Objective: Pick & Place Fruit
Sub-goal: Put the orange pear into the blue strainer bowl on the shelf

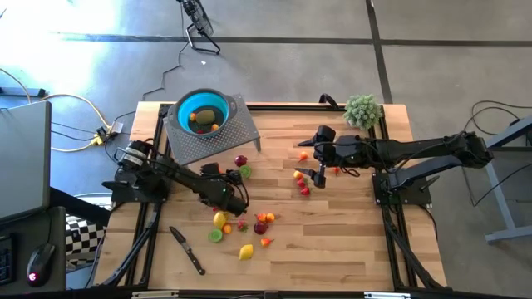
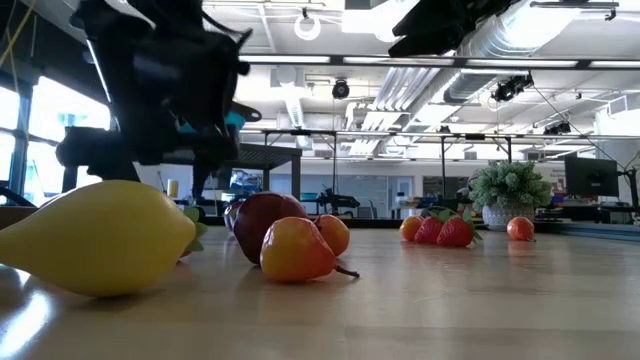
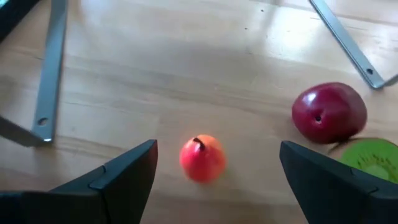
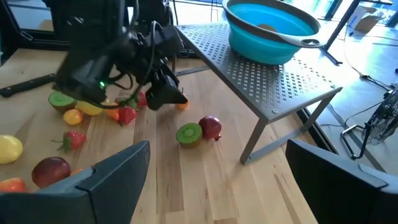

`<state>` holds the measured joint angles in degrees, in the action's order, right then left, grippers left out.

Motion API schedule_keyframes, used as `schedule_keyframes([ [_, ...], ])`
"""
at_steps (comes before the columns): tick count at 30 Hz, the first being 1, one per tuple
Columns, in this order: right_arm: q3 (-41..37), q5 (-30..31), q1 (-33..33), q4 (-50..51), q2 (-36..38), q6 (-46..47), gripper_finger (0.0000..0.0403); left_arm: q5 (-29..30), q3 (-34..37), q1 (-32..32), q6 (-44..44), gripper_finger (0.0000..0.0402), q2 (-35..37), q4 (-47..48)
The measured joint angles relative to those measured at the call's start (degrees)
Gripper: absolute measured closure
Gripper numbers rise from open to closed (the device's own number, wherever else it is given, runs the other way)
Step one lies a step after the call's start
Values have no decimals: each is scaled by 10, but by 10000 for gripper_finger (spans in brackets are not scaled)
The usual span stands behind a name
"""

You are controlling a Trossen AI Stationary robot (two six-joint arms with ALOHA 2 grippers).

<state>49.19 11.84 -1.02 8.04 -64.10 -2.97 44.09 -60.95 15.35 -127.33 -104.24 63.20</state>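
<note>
From above, the fruit [image 1: 241, 228] lies scattered on the desk [image 1: 332, 249], and a few pieces sit in the teal bowl [image 1: 202, 110]. The right end effector [image 1: 319, 176] hangs near the red pieces.

Down low, a yellow lemon [image 2: 95, 238] lies closest.

The left end effector [image 3: 214, 171] is wide open, holding nothing, around an orange fruit [image 3: 202, 158].

The right one is wide open and empty too.

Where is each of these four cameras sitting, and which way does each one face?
High view: overhead, looking down on the table; both arms show.
Low view: at tabletop height, facing a yellow lemon; arms hang above.
Left wrist view: between the left gripper's open fingers, over an orange fruit.
Right wrist view: behind the right gripper, facing the teal bowl, also seen from overhead.
</note>
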Motion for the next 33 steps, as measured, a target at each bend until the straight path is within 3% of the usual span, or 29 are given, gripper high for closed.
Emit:
schedule_keyframes([
  [10, 0, 0, 0, 1, 0, 1, 34, 3, 1, -15, 9, 74, -38, -20],
  [25, 0, 0, 0, 1, 0, 1, 34, 21, 1, -15, 9, 74, -37, -17],
  [33, 0, 0, 0, 1, 0, 2, 34, 21, 1, -15, 9, 136, -37, -18],
])
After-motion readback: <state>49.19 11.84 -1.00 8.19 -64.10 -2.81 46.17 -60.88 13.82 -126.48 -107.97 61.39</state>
